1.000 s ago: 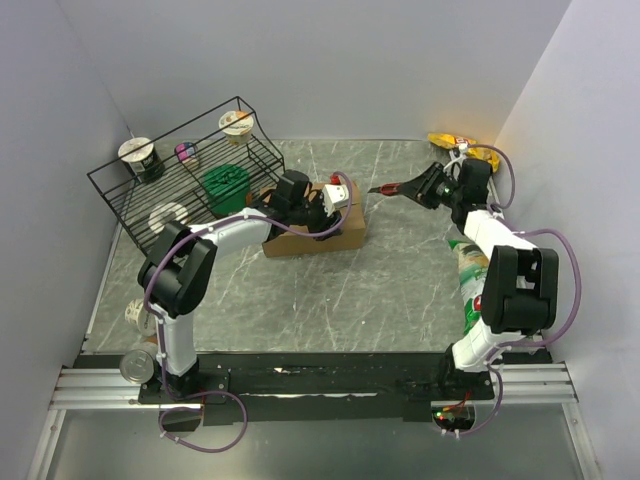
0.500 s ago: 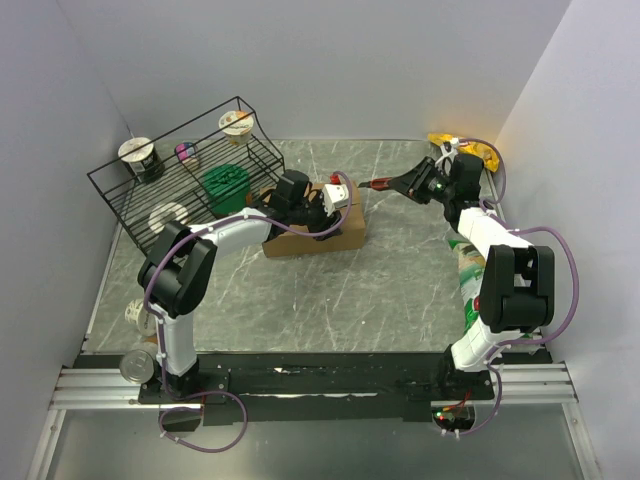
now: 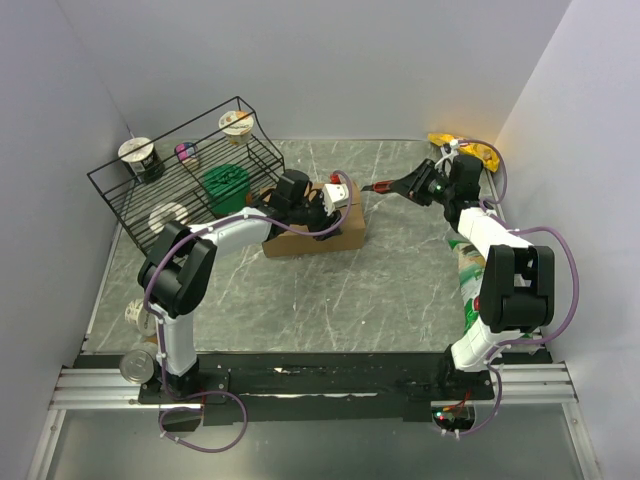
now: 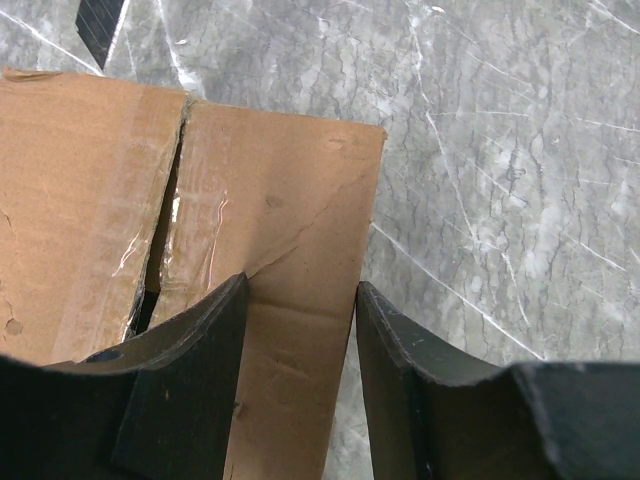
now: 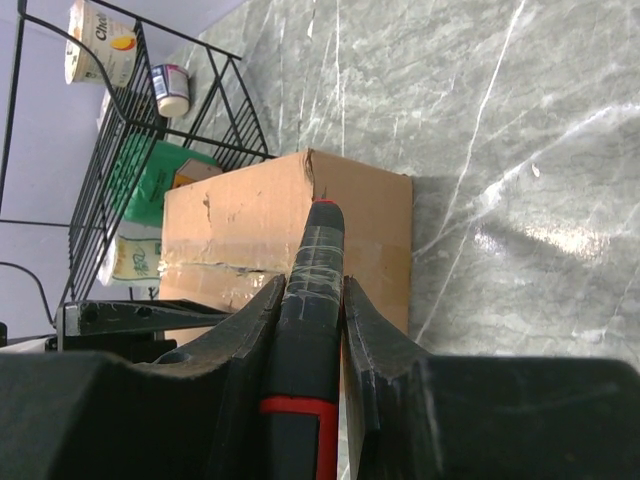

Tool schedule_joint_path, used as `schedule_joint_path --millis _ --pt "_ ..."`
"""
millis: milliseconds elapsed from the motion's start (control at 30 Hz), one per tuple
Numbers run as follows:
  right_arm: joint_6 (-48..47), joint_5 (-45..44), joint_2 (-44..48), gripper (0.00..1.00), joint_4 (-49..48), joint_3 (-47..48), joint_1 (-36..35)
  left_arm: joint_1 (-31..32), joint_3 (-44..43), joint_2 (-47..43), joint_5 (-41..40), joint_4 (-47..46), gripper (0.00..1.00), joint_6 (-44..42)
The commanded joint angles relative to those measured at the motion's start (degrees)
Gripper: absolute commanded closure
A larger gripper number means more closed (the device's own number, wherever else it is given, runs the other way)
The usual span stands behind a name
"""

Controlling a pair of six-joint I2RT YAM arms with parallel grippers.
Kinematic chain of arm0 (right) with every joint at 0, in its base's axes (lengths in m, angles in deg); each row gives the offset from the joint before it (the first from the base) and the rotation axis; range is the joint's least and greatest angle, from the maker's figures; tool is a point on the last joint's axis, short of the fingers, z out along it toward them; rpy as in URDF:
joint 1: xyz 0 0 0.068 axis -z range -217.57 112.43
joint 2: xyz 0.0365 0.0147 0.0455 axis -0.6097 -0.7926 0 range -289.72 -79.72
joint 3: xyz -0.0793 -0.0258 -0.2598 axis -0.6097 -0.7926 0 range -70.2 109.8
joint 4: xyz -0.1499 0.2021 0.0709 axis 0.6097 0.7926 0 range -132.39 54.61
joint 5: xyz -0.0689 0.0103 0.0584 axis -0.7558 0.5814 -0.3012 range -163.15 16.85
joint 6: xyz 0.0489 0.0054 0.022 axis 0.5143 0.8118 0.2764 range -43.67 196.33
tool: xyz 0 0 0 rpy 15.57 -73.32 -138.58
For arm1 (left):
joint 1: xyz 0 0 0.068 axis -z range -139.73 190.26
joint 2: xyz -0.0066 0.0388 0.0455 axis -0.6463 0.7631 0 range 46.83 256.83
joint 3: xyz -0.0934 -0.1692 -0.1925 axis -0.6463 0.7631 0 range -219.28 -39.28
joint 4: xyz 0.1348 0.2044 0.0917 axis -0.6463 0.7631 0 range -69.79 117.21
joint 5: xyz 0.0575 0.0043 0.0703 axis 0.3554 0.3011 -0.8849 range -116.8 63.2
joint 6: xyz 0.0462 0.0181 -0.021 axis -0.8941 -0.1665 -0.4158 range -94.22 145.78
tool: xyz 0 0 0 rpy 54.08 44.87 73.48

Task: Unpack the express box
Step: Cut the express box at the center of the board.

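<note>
Tool [image 3: 384,186] in right pincer [image 3: 406,186] seemingly shifted over tabletop [image 3: 330,290].

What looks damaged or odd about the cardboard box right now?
The express box has its clear tape split and wrinkled along the centre seam, leaving a dark gap between the top flaps. A crease also runs across one flap beside the seam.

Overhead looks down; both wrist views (close) share the express box [image 4: 280,200].

Grey table [image 3: 400,280] with express box [image 3: 338,236], rack [image 3: 190,172]
</note>
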Motion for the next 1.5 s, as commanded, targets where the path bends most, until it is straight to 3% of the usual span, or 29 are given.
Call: schedule_joint_path --millis 0,667,1467 --pt "-0.5 1.2 0.2 1.00 -0.9 2.6 -0.4 -0.4 -1.3 0.3 1.0 4.6 0.50 2.6" --pt "-1.2 6.4 1.5 1.00 3.4 0.9 -0.5 -0.4 -3.5 2.3 -2.1 4.0 0.51 4.4" --pt "-4.7 8.9 12.8 1.00 13.4 -8.6 -0.2 -0.5 -4.3 3.8 -6.2 2.1 0.56 8.5"
